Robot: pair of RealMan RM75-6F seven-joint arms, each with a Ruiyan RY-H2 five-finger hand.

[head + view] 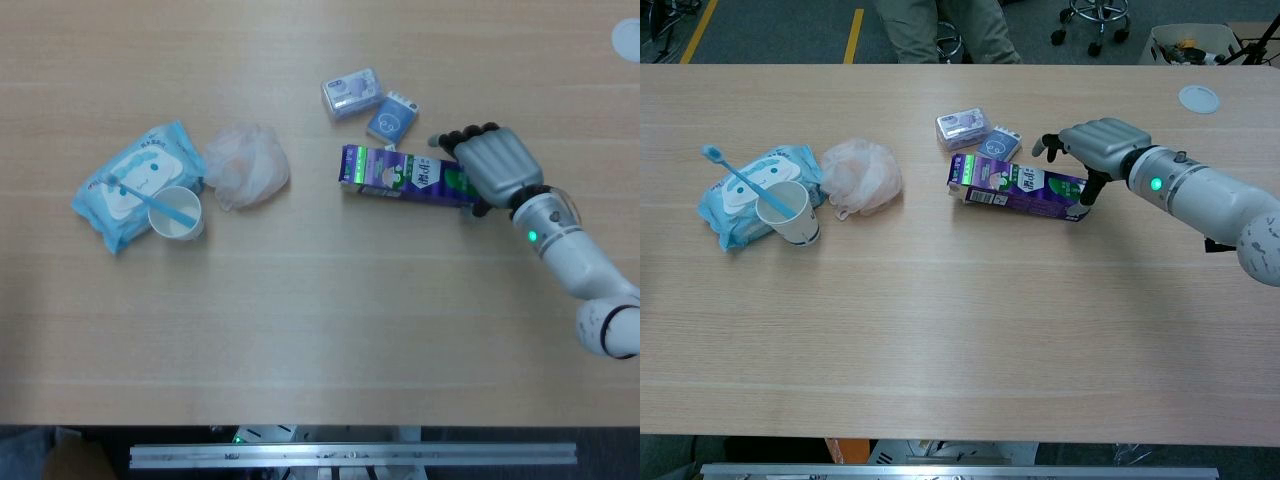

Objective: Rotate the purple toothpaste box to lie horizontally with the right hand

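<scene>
The purple toothpaste box (395, 172) (1010, 185) lies flat near the table's middle. It runs roughly left to right, its right end tipped slightly toward the near edge. My right hand (495, 165) (1100, 140) sits over the box's right end and hides it in the head view. The curled fingers (1048, 146) reach past the box's far side, and the thumb (1089, 190) hangs down at its near right corner. The frames do not show a firm grip. My left hand is in neither view.
Just behind the box lie a small clear case (351, 93) (962, 127) and a blue packet (392, 118) (997, 146). A pale mesh pouf (245, 165), a wipes pack (135, 175) and a cup with a toothbrush (178, 213) sit to the left. A white disc (1199, 98) lies far right.
</scene>
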